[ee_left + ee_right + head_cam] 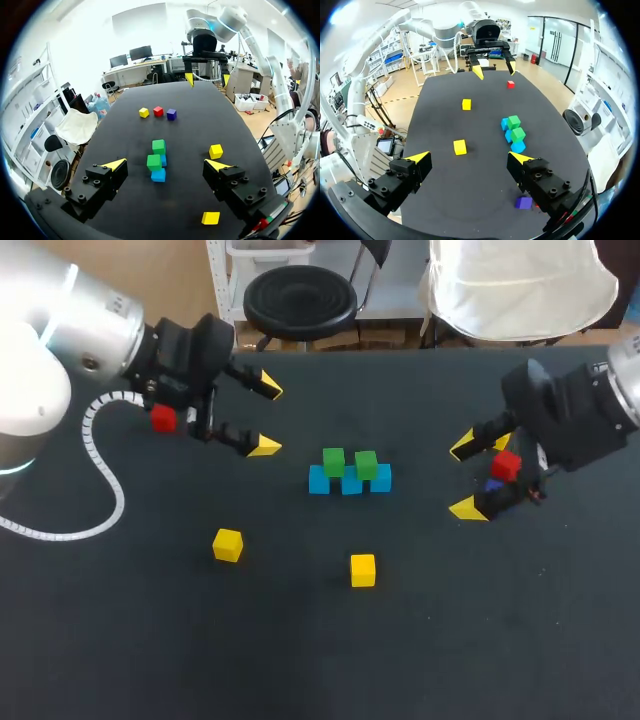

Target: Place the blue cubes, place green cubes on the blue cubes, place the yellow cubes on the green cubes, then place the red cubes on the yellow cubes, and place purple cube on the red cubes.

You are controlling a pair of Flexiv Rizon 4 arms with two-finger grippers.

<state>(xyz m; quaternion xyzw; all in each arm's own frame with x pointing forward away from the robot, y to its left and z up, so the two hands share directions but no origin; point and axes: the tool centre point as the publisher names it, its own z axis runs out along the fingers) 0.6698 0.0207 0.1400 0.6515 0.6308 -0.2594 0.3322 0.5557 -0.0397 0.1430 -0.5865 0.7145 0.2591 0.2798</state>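
Note:
Three blue cubes (351,484) lie in a row mid-table, with two green cubes (334,461) on top of them; they also lie ahead of my left gripper (165,164). Two yellow cubes (228,545) (363,569) lie nearer the front. One red cube (163,418) sits under my left arm. Another red cube (506,466) and the purple cube (493,486) sit under my right arm, with a third yellow cube (144,112) beside them. My left gripper (266,417) is open and empty, left of the stack. My right gripper (466,477) is open and empty, right of it. The purple cube (523,202) lies under one finger.
The black table (300,660) has free room along its front and far left. Its back edge (400,350) runs well behind the stack.

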